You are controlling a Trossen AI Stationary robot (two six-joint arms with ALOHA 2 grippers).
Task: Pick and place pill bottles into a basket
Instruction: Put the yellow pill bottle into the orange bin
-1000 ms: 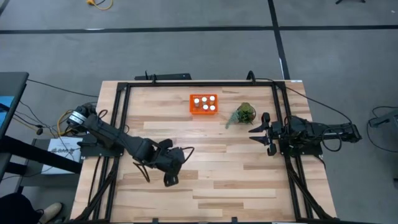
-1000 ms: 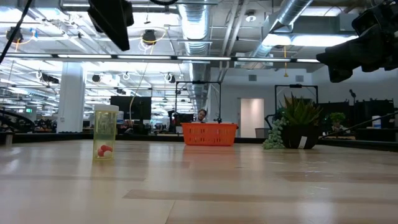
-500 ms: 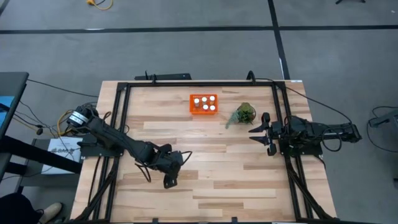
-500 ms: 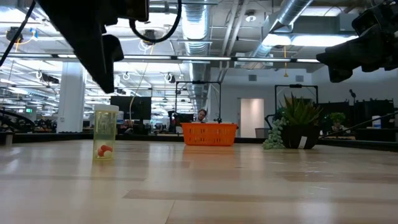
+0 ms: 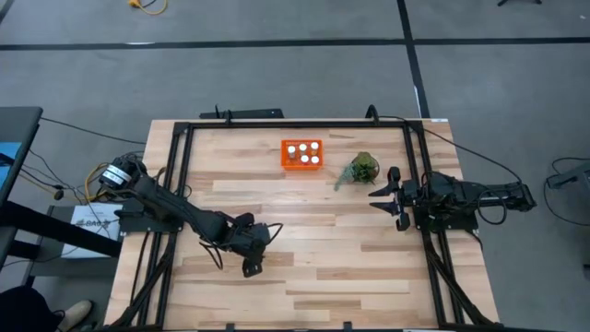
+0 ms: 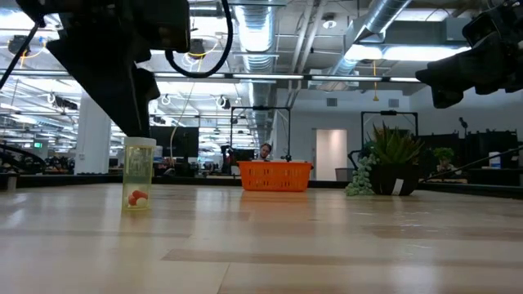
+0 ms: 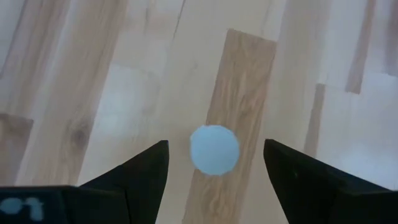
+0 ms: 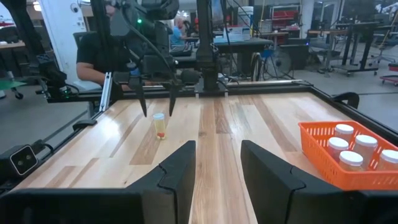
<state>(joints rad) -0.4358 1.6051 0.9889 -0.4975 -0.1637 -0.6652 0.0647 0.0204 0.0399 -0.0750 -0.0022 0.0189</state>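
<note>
Left gripper [image 7: 214,163] hangs spread-fingered straight above the last pill bottle [image 7: 214,149], lined up for a top grab. Basket [image 5: 302,154] holds probably five bottles. Right gripper [image 5: 385,197] parked right, fingers parted.

basket [image 8: 351,155] cut off at edge

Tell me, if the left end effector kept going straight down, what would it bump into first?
Probably the bottle: its white cap sits between the open fingers of the left end effector, right below, with only table around it.
</note>
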